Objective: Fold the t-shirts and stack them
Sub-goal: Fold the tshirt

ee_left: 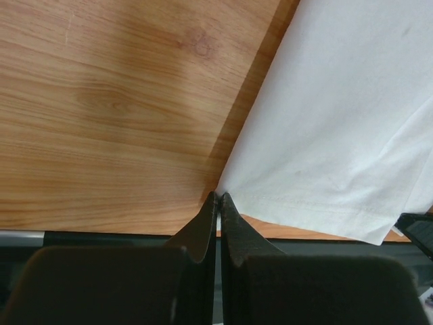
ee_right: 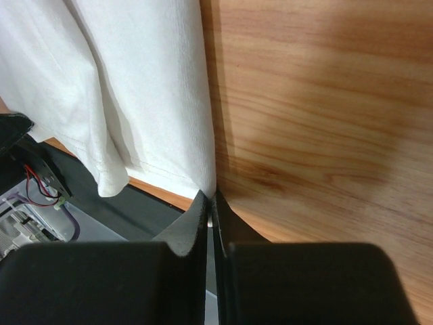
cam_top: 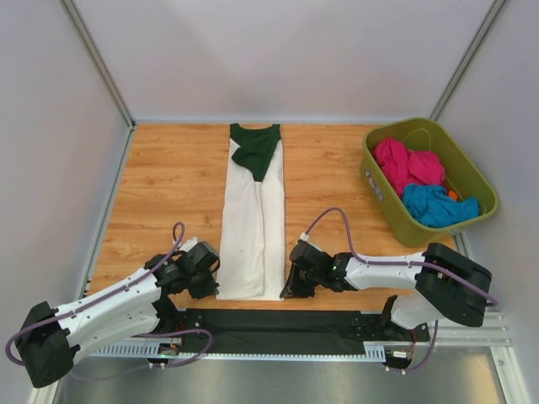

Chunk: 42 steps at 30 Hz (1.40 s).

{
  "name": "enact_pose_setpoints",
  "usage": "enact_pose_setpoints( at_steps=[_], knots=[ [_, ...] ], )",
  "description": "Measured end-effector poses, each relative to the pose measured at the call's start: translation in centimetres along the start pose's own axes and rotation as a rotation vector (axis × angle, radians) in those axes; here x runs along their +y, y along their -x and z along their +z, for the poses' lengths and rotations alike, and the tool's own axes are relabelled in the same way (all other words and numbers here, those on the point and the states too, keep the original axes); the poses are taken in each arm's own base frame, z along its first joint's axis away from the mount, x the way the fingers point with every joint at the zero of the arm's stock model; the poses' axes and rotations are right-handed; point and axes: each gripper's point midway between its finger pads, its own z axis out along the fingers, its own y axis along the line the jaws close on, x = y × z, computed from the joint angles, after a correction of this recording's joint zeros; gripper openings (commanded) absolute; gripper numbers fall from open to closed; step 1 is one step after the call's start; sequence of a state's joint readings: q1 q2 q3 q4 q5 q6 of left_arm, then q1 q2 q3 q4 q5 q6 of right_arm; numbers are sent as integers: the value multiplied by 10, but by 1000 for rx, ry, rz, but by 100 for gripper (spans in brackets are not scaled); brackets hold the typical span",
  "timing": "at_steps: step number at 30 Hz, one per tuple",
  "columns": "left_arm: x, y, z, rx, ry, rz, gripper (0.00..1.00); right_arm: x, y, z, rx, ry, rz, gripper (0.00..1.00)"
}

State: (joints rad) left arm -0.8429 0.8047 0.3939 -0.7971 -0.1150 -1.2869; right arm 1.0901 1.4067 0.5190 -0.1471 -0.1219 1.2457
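Note:
A white t-shirt (cam_top: 251, 220) with dark green sleeves and neckband lies folded into a long narrow strip down the middle of the wooden table (cam_top: 168, 181), collar at the far end. My left gripper (cam_top: 210, 286) is shut on the strip's near left hem corner. In the left wrist view the t-shirt (ee_left: 338, 115) runs up to the right from the left gripper (ee_left: 219, 198), a sliver of white cloth between the jaws. My right gripper (cam_top: 289, 289) is shut on the near right hem corner. The right wrist view shows the t-shirt (ee_right: 135, 81) pinched at the right gripper (ee_right: 209, 197).
An olive-green tub (cam_top: 418, 230) stands at the back right, holding pink and blue garments (cam_top: 421, 185). A black strip (cam_top: 269, 330) runs along the near table edge between the arm bases. Grey walls enclose the table on three sides.

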Motion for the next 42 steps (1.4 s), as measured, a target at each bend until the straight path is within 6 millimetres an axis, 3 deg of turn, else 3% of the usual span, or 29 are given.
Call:
enact_pose_setpoints(
  at_steps=[8, 14, 19, 23, 28, 31, 42],
  knots=[
    [-4, 9, -13, -24, 10, 52, 0, -6, 0, -8, -8, -36, 0, 0],
    [-34, 40, -42, -108, 2, 112, 0, 16, 16, -27, -53, -21, -11, 0],
    [-57, 71, -63, -194, -25, 127, 0, 33, 54, -45, -132, 7, 5, 0],
    [-62, 91, -67, -228, 0, 133, 0, 45, 93, -62, -203, 23, 7, 0],
    [-72, 123, -67, -269, 16, 118, 0, 77, 150, -87, -298, 69, -30, 0],
    [-82, 146, -66, -293, 15, 113, 0, 85, 173, -90, -317, 72, -49, 0],
    [-135, 210, -59, -349, -7, 171, 0, 76, 240, -74, -289, 12, -73, 0]
  ],
)
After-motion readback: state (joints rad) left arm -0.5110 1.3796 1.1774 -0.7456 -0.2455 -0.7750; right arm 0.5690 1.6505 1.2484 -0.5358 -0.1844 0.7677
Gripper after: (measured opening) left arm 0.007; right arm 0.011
